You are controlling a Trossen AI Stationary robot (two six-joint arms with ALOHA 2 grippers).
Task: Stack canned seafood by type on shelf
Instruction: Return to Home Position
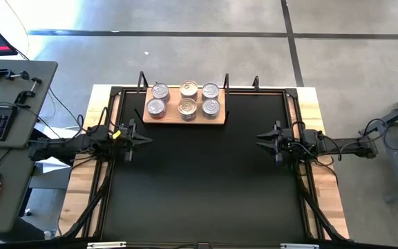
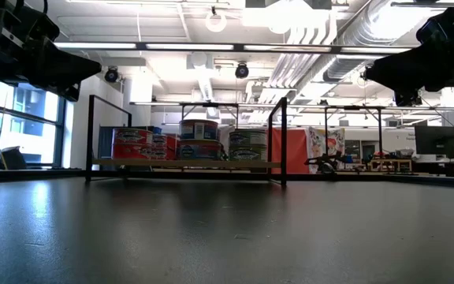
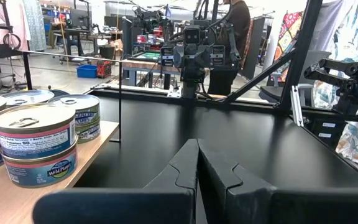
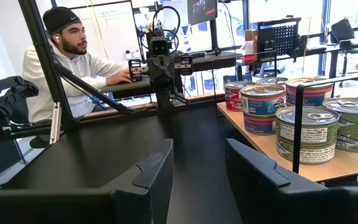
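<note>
left gripper (image 3: 196,147) clenched, left side | right gripper (image 4: 199,149) parted, empty, right side | six seafood-can stacks (image 1: 187,106) on wooden shelf (image 1: 185,121)

Stacked tins (image 4: 306,134) cover the shelf (image 4: 353,163) (right gripper (image 4: 199,149) nearby, fingers apart).

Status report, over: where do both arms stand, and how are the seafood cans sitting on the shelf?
Left end effector shut, right end effector open, both empty, off the shelf. Cans in six stacks on it. Nothing in the way.
</note>
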